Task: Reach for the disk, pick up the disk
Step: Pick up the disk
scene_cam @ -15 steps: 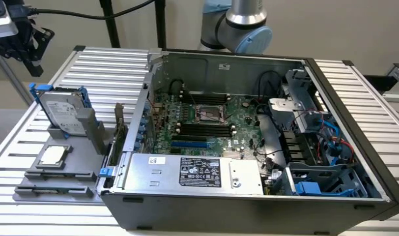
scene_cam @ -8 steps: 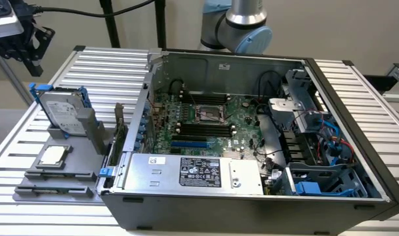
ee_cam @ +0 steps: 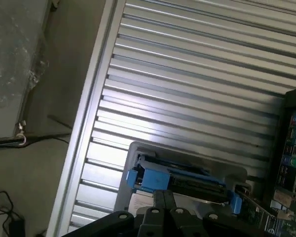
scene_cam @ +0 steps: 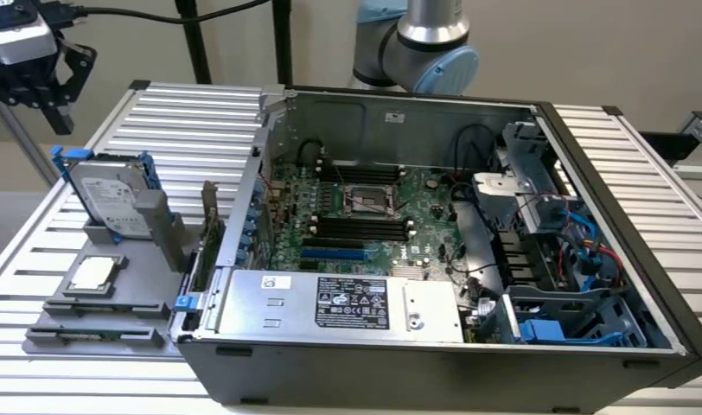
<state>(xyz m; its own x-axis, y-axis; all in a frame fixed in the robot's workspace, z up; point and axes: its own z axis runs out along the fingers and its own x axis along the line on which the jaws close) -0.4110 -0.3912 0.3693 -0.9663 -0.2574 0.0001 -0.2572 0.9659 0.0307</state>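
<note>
A ribbed metal tabletop carries an open computer case. Beside the case, toward the exterior view's left, the disk stands on edge in a grey holder. I judge it stiff, fairly heavy and shock-sensitive — best gripped across the long edges of its blue bracket, not the label face. The hand hangs well above it, pointing down — its fingers look closed together, holding nothing.

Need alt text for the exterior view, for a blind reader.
The gripper hangs above the disk, not touching it; the disk stands upright in a grey holder to the exterior view's left of an open computer case.
</note>
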